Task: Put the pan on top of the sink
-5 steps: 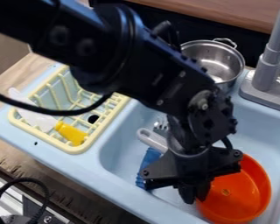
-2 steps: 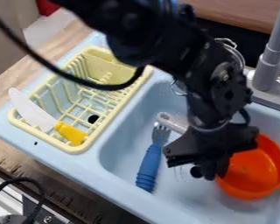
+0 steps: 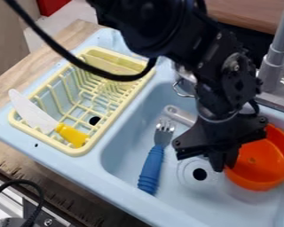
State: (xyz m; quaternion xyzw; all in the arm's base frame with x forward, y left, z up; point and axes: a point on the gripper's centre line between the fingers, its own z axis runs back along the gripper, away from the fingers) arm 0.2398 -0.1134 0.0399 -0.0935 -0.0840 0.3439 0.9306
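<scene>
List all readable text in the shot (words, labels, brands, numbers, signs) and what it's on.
None readable.
Robot arm: small pale marks, too small to tell if they're text.
Orange pan, sink, yellow rack, blue-handled fork: no lettering visible.

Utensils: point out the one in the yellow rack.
The white knife with the yellow handle; the blue-handled fork and the grey handle both lie in the sink.
</scene>
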